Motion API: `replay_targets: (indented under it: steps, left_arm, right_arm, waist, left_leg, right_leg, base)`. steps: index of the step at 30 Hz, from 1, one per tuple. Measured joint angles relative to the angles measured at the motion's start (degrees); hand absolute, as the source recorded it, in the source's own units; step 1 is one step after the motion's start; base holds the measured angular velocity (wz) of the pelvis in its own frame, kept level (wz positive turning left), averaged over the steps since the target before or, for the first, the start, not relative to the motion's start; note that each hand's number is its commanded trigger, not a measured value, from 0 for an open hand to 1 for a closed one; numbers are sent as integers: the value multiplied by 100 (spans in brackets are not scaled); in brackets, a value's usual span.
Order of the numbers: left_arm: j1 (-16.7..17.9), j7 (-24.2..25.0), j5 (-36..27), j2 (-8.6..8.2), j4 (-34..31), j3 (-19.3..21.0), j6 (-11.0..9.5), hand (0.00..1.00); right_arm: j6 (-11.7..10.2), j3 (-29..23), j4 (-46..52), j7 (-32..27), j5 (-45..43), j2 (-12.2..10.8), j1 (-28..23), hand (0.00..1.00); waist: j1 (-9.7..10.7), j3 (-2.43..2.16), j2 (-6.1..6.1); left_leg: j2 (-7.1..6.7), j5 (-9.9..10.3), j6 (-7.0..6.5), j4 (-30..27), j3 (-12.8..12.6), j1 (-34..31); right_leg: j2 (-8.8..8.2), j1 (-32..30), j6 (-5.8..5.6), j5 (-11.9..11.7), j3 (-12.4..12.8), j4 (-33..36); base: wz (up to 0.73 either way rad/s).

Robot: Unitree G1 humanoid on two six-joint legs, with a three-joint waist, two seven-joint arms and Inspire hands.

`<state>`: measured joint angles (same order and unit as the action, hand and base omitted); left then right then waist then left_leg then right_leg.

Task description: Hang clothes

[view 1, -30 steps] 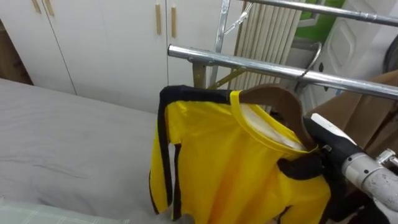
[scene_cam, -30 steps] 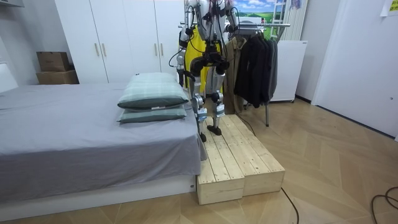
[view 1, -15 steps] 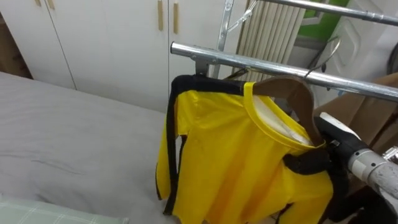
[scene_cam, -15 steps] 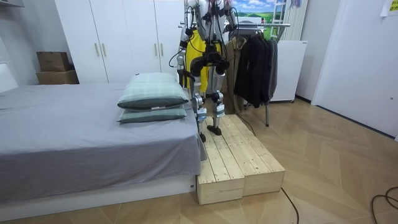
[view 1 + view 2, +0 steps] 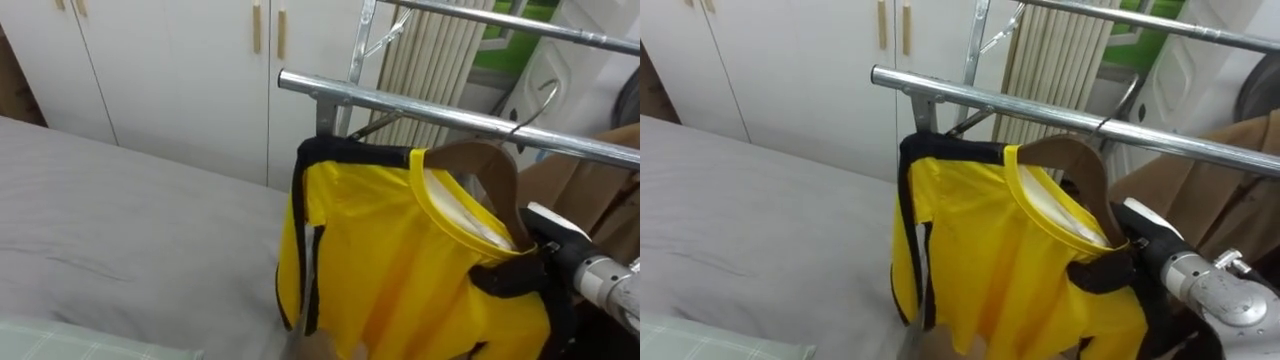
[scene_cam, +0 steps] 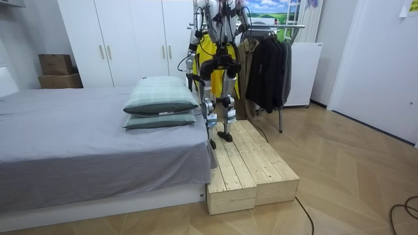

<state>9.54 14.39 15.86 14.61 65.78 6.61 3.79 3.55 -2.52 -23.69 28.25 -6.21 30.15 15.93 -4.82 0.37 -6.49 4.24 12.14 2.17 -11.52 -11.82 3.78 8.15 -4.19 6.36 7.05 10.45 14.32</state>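
A yellow shirt (image 5: 400, 260) with black trim hangs on a brown wooden hanger (image 5: 480, 160). Its wire hook (image 5: 540, 100) is up at the metal rail (image 5: 400, 100) of the clothes rack; whether it rests on the rail I cannot tell. My right hand (image 5: 510, 275) comes in from the lower right and is shut on the shirt's far shoulder, a dark thumb curled over the cloth. A pale blur under the shirt's hem at the bottom edge is too unclear to name. In the room view I stand on a wooden platform (image 6: 248, 163) facing the rack, the shirt (image 6: 208, 46) held high.
A grey bed (image 5: 120, 230) lies to the left, with two pillows (image 6: 160, 98). White wardrobe doors (image 5: 180, 60) and a radiator (image 5: 430, 60) stand behind the rack. Dark coats (image 6: 268, 65) and a brown garment (image 5: 590, 180) hang further right on the rail.
The shirt and hanger have moved to the right along the rail, with my right hand still on them. The hook sits further right at the rail.
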Motion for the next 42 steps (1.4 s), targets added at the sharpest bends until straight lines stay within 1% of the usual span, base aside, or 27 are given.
replay_targets:
  steps: [3,5,8,12,15,18,20,26,29,32,33,36,42]
  left_arm:
    - [2,10,-4,3,6,4,0,0]
    - [-25,-5,-40,5,65,3,-2,0]
    - [-18,-16,-56,-1,85,1,0,0]
    - [-17,-17,-50,-2,82,1,2,0]
    - [-21,-16,-56,-5,76,-6,1,0]
    - [-22,-15,-58,-10,59,-5,2,0]
    - [-22,-15,-57,-11,59,-5,4,0]
    - [-21,-15,-56,-10,39,-5,4,0]
    - [-21,-16,-41,-10,17,-6,4,0]
    - [-18,-16,17,-10,-46,-6,9,0]
    - [-17,-16,59,-10,-84,-6,9,0]
    - [19,-16,64,-6,-178,-6,8,0]
    - [18,-17,59,10,-193,-12,8,0]
  right_arm:
    - [2,0,-262,175,15,0,93,100]
    - [2,-1,-603,290,168,2,154,100]
    - [3,-1,-893,406,218,1,154,100]
    - [-31,-13,-1129,450,219,2,163,100]
    - [-35,-16,-1546,431,217,2,235,100]
    - [-50,-15,-1854,432,216,2,392,100]
    - [-55,-15,-2078,441,216,2,544,100]
    - [-60,-14,-2180,449,236,2,555,100]
    - [-60,8,-2211,506,391,1,555,100]
    - [-63,10,-2291,508,418,1,555,100]
    - [-63,9,-2335,496,421,1,555,100]
    - [-67,6,-2439,418,429,1,555,100]
    - [-161,78,-2570,293,513,-2,555,100]
  waist:
    - [9,-1,2]
    - [40,0,7]
    - [39,6,32]
    - [55,8,43]
    - [59,13,66]
    - [98,17,100]
    - [127,9,121]
    - [123,7,125]
    - [109,7,124]
    - [43,7,117]
    - [-7,6,115]
    - [-35,3,96]
    - [-53,11,78]
  left_leg:
    - [4,0,0,-2,10,2]
    - [7,0,0,-2,82,17]
    - [10,0,0,4,116,101]
    - [11,0,1,2,148,99]
    - [6,1,1,0,161,91]
    - [4,0,1,0,161,85]
    - [6,0,1,-1,161,88]
    - [8,-2,5,-10,182,90]
    - [7,-2,5,-11,184,88]
    - [4,-2,5,-10,196,86]
    - [4,-2,5,-11,197,87]
    - [0,-2,5,-11,256,85]
    - [2,-3,6,-20,279,107]
  right_leg:
    - [1,11,8,-6,-16,-13]
    - [-9,82,17,-20,-76,-79]
    - [-18,213,22,-22,-114,-166]
    - [-18,228,24,-22,-127,-174]
    - [-24,227,24,-22,-141,-173]
    - [-24,213,24,-21,-141,-167]
    - [-24,213,24,-22,-143,-163]
    - [-25,223,27,-23,-172,-161]
    - [-25,220,27,-23,-172,-157]
    - [-24,221,27,-23,-170,-156]
    - [-23,221,27,-23,-170,-156]
    - [-23,231,27,-23,-185,-160]
    - [-21,269,31,-25,-187,-173]
  base:
    - [2]
    - [14]
    - [9]
    - [3]
    - [0]
    - [0]
    - [0]
    - [0]
    - [0]
    - [0]
    - [0]
    - [1]
    - [0]
